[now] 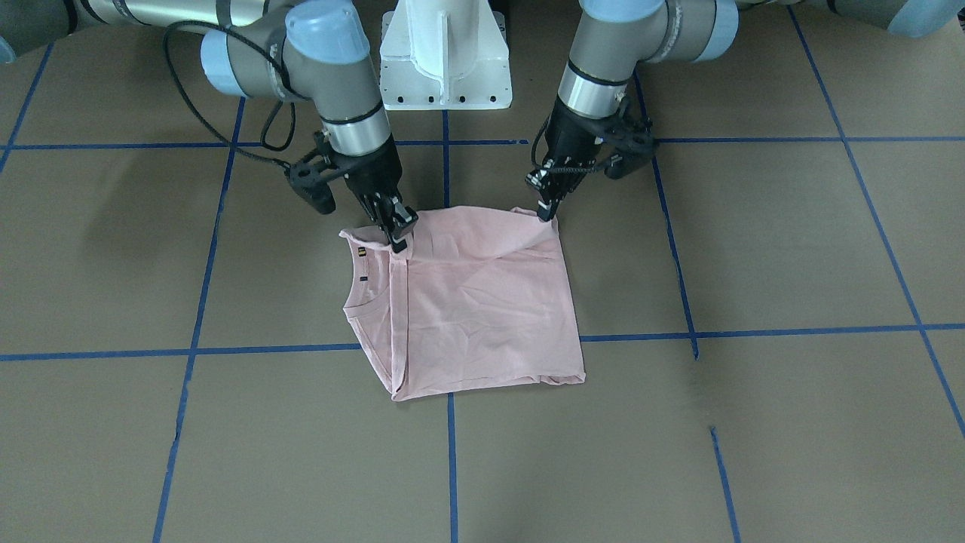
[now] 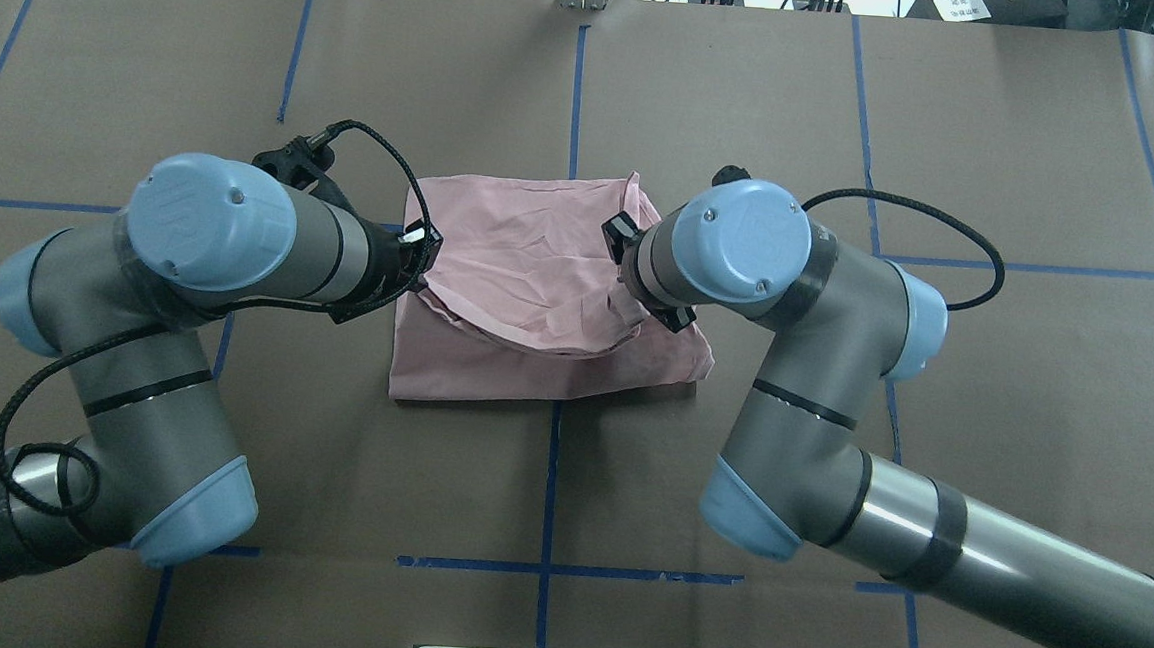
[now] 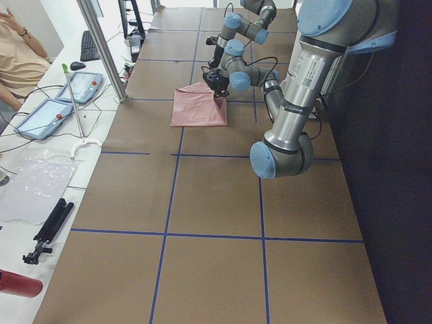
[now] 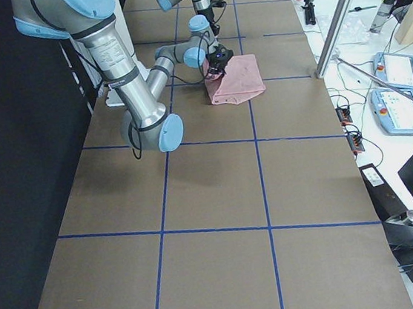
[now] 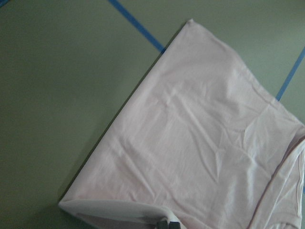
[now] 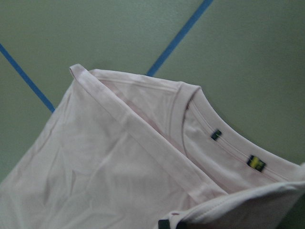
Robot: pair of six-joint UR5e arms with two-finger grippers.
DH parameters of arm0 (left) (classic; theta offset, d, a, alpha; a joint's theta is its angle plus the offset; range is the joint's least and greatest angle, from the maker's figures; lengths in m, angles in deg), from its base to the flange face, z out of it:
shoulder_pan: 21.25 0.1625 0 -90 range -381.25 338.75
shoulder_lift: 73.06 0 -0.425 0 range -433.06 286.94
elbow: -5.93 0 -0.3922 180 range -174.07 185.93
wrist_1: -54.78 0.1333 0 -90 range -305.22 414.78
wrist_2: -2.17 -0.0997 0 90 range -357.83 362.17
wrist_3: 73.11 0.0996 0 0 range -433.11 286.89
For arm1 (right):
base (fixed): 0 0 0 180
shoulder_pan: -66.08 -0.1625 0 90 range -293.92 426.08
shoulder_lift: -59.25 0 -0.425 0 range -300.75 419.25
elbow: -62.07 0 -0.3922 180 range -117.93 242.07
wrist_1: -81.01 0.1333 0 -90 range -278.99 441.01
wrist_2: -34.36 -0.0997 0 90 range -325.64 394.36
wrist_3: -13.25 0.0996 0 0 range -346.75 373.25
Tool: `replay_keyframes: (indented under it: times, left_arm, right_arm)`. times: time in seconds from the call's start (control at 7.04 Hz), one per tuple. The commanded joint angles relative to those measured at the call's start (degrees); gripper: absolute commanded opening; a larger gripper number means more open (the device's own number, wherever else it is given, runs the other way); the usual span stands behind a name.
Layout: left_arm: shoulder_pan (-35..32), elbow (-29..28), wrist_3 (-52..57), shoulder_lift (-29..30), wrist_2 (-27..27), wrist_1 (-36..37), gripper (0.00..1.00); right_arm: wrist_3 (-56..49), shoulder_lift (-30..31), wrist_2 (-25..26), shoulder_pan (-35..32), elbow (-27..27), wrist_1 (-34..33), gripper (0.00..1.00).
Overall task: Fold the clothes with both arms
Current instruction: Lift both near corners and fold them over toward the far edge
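Left gripper (image 1: 546, 213) and right gripper (image 1: 397, 240) clamped on T-shirt (image 1: 482, 309) corners at 12 o'clock, front-facing view, rest spread toward 6 o'clock.

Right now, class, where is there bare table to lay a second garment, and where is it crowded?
Bare table lies on the operators' side of the T-shirt and wide to either side of it. Crowded: between the shirt and the white pedestal, where the left gripper and right gripper pinch its edge.
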Motion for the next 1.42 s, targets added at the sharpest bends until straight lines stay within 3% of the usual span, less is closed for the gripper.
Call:
replay_keyframes:
  times: [0.0,0.14,0.28,0.71,0.85,0.99,1.14,1.28]
  left_arm:
    - [-3.89,-10.75,3.51,4.48,-0.21,-5.62,0.00]
    - [-4.86,-13.84,3.70,5.11,-1.17,-8.68,0.00]
    - [-5.04,-17.26,3.70,5.38,-3.01,-11.84,0.00]
    - [-6.80,-22.65,9.49,7.23,-4.34,-13.54,0.00]
    - [-7.06,-25.79,12.11,7.23,-6.52,-15.54,0.00]
    - [-8.28,-34.35,16.40,8.45,-7.33,-25.31,0.22]
    - [-8.73,-36.00,18.53,8.55,-7.33,-28.02,0.99]
    - [-8.73,-35.84,18.55,8.72,-7.25,-28.13,1.00]
  right_arm:
    - [-0.12,-7.84,-3.40,-4.79,16.40,8.43,0.00]
    - [-0.12,-10.84,-3.49,-5.67,22.38,10.99,0.00]
    - [-0.47,-11.74,-3.93,-6.55,24.97,12.32,0.00]
    - [-2.40,-12.62,-4.02,-8.23,29.01,15.21,0.00]
    - [-2.49,-13.93,-3.93,-8.75,33.47,17.67,0.16]
    - [-5.36,-15.77,-3.67,-9.54,39.70,21.78,0.99]
    - [-7.83,-16.83,-3.76,-11.11,40.28,22.69,1.00]
    - [-10.90,-16.93,-3.93,-12.61,38.28,22.35,1.00]
